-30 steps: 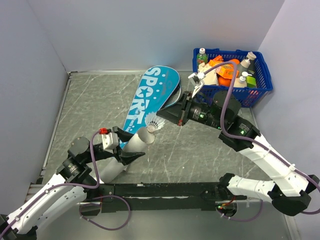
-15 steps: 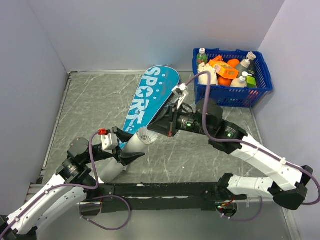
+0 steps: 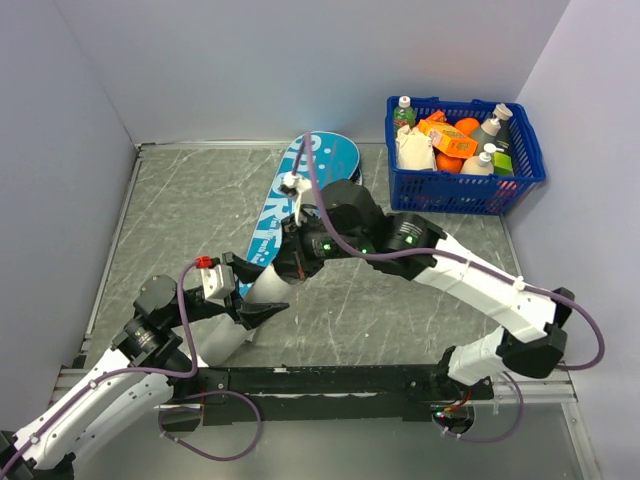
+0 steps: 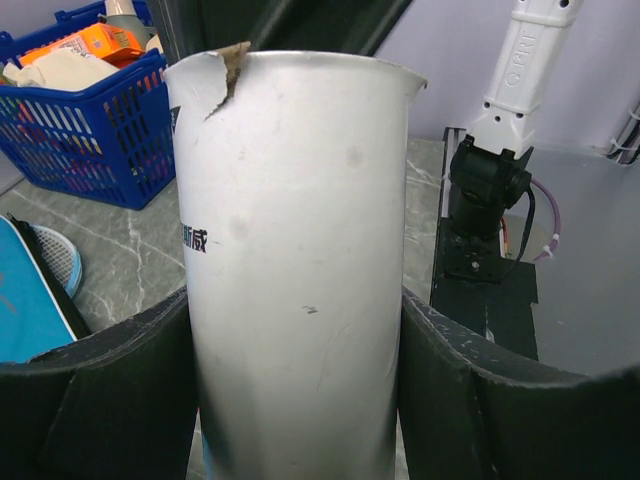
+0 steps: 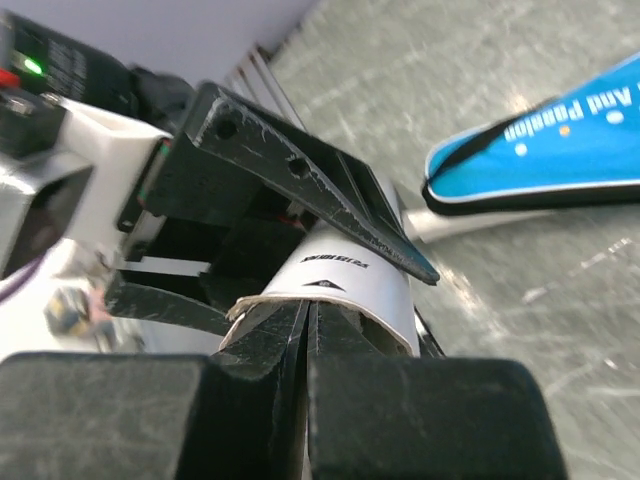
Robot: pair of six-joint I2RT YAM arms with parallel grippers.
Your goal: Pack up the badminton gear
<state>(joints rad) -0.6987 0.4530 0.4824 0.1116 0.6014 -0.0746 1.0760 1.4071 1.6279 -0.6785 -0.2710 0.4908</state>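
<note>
**A:** Where is the long white cardboard tube (image 4: 300,250)?

**B:** It is clamped between the left gripper's (image 3: 262,290) 2 black fingers. They stand wide and press on both of its sides. Its torn open mouth points up and away from that gripper.

**A:** And the right gripper (image 5: 308,320)?

**B:** Fully closed, with its tips at the tube's mouth, just ahead of the left fingers. Whether a feather shuttlecock is pinched between them, I cannot tell.

**A:** What could go wrong?

**B:** I judge 2 things. The closed tips could snag the ragged rim and rip it. Or a push down the bore could lever the tube out of the left grip, since only its sides are pinched.

**A:** The rest of the gear?

**B:** The blue racket-shaped fabric bag (image 5: 560,150) lies beyond the right gripper, with a racket's strung head (image 4: 50,255) showing at its edge.
</note>
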